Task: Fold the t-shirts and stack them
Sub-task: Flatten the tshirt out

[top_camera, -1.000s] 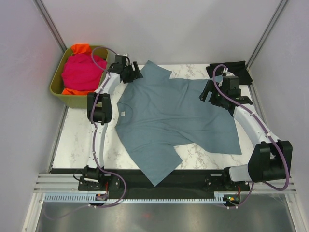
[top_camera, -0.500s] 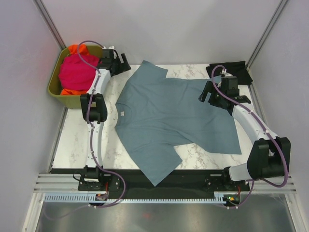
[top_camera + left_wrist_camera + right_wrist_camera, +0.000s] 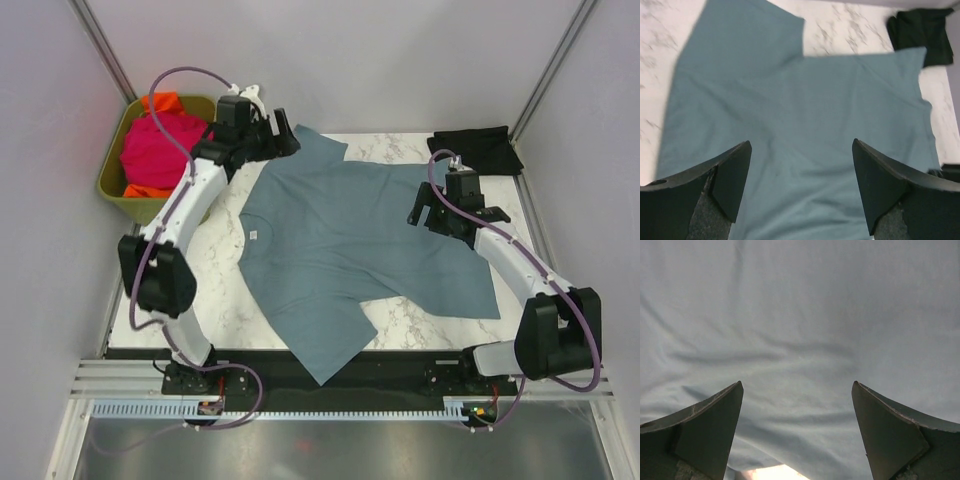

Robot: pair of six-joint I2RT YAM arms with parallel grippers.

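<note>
Black shirt (image 3: 478,148) folded at far right corner; blue-grey shirt (image 3: 350,235) spread unfolded on table (image 3: 252,294), left gripper (image 3: 801,144) and right gripper (image 3: 797,385) at it, both wide and empty; pink shirt (image 3: 160,150) and orange shirt (image 3: 168,101) lie in bin (image 3: 135,203).

The left gripper (image 3: 287,141) hangs at the far-left corner of the spread blue-grey t-shirt (image 3: 340,245), right gripper (image 3: 421,213) over it.
</note>
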